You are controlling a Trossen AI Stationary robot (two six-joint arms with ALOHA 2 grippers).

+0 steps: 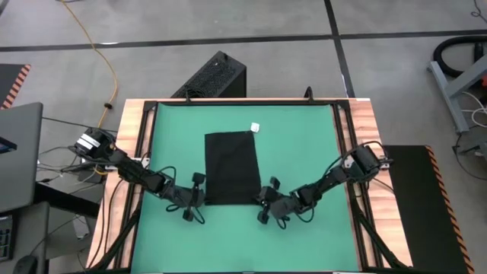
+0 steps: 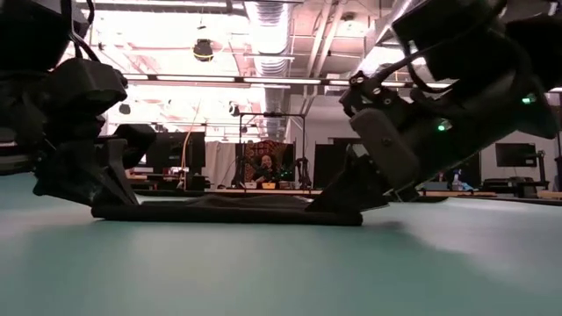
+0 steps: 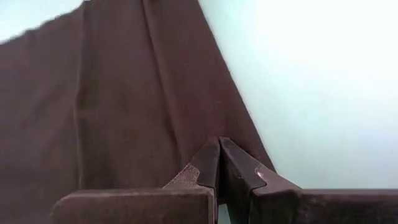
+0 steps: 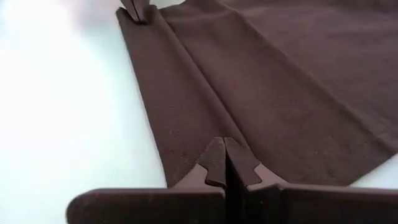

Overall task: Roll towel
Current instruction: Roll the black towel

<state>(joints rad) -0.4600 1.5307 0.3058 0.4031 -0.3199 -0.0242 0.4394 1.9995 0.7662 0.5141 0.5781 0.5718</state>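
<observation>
1. The left gripper (image 1: 199, 192) is sitting in the lower middle of the high view, at the towel's lower-left corner, its fingers (image 3: 208, 163) pressed tightly together with their tips on the cloth's edge. Whether cloth is actually pinched between them, I cannot tell.

2. The right gripper (image 1: 265, 199) is sitting just across from it, at the towel's lower-right corner, clenched the same way; in its wrist view the two fingers (image 4: 216, 160) are meeting with no gap, right at the near edge of the fabric. Again I cannot tell whether any cloth is caught between them.

3. The towel (image 1: 232, 167) is lying flat in the centre of the high view, a dark rectangle stretching from the two grippers up toward the top of the frame. It is not rolled. A few long creases are running across its width.

4. A small white tag (image 1: 256, 127) is showing just past the towel's upper-right corner.

5. In the low view the towel (image 2: 237, 209) is looking like a thin dark strip across the middle, with an arm coming down on each end.

6. The green mat (image 1: 304, 144) is spreading well beyond the towel on every side, covering most of the wooden table (image 1: 131, 122).

7. Far behind the table in the low view, a person (image 2: 264, 168) is sitting among desks and monitors.
</observation>
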